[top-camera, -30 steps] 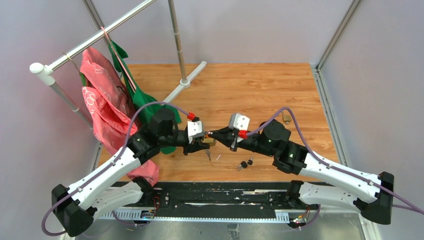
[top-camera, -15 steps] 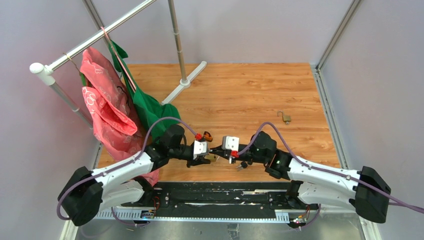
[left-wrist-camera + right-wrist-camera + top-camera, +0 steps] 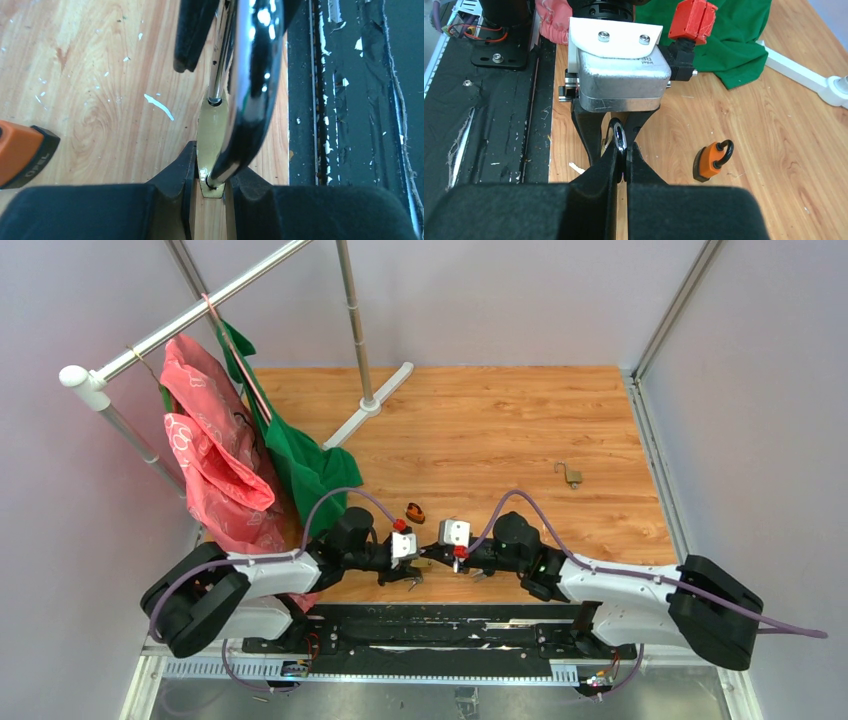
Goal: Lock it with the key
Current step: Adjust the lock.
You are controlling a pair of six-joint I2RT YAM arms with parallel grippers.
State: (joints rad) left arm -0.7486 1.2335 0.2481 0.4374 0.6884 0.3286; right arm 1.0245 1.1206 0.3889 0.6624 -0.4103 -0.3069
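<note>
Padlock (image 3: pixel 211 131) at lower centre: brass body clamped in left gripper (image 3: pixel 212 175), chrome shackle (image 3: pixel 252 75) pinched by right gripper (image 3: pixel 624 150).

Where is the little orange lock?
In the top view, the small orange padlock lies on the wooden table near the middle, just beyond the left arm's fingers.

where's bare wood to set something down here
Bare tabletop: the middle between the rack foot and the metal clip. Crowded: the near edge, where left gripper and right gripper meet on the brass padlock by the orange padlock; bags crowd the left.
</note>
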